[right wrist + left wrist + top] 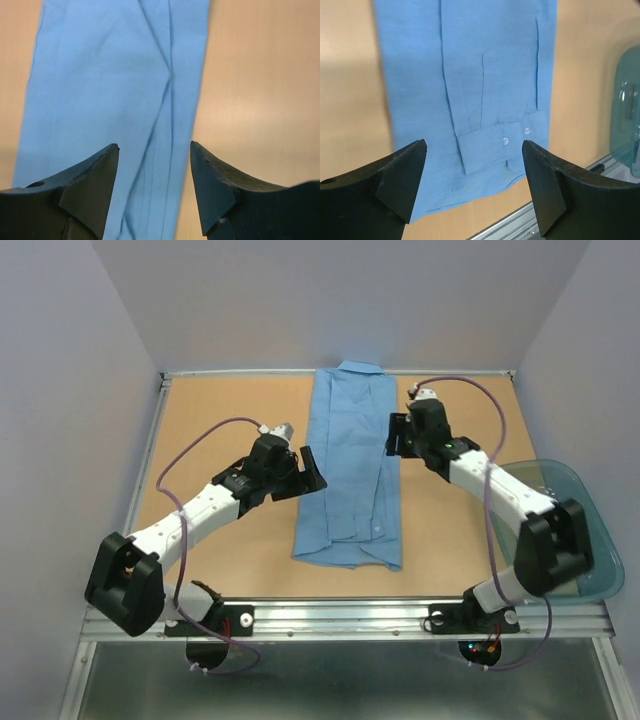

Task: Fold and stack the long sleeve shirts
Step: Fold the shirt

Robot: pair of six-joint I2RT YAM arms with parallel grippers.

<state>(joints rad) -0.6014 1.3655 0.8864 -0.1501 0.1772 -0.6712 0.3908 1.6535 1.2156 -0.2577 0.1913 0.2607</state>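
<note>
One light blue long sleeve shirt (350, 460) lies flat on the table as a long narrow strip, sides and sleeves folded in and collar at the far edge. My left gripper (310, 472) hangs at the strip's left edge, open and empty. Seen from the left wrist, the shirt (470, 75) shows its hem and a buttoned cuff (505, 142) below the spread left gripper (475, 150). My right gripper (397, 435) is at the strip's right edge, farther back. The right wrist view has the shirt (115, 75) and its right edge under the open, empty right gripper (155, 147).
A translucent teal tub (590, 540) sits at the table's right edge behind the right arm, and the tub (625, 100) also appears in the left wrist view. A metal rail (350, 615) runs along the near table edge. Grey walls enclose the far and side edges.
</note>
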